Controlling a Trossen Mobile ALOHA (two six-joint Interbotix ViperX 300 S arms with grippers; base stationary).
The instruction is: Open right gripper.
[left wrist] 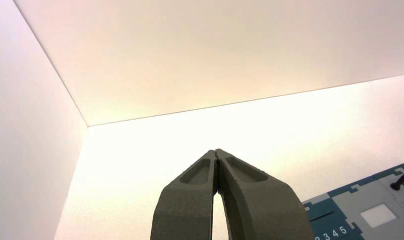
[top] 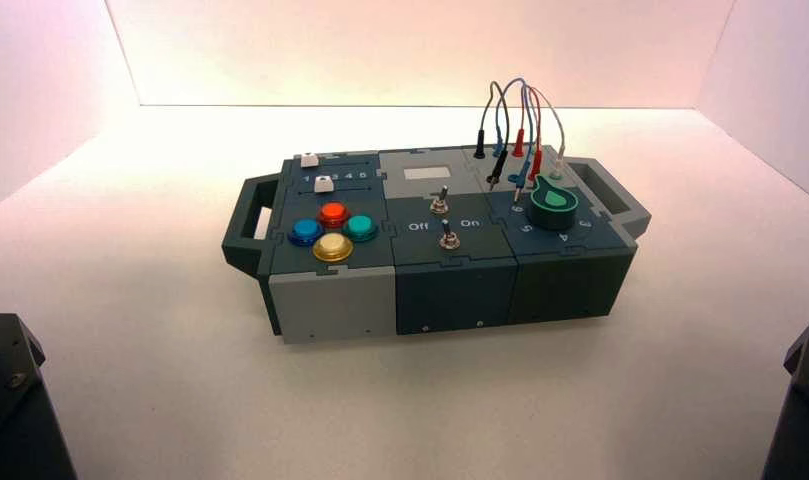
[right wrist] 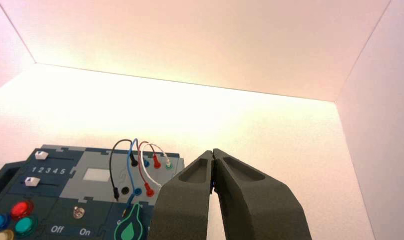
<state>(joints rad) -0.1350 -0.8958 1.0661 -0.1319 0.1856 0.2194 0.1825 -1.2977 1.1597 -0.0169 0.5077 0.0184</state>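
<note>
Sitting back at the near corners, both arms are parked well clear of the box (top: 435,250).

Right gripper (right wrist: 212,152) has its fingertips pinched together, nothing held; left gripper (left wrist: 217,152) is the same. Loads of bare white table (top: 140,340) around the box, white walls behind.
</note>
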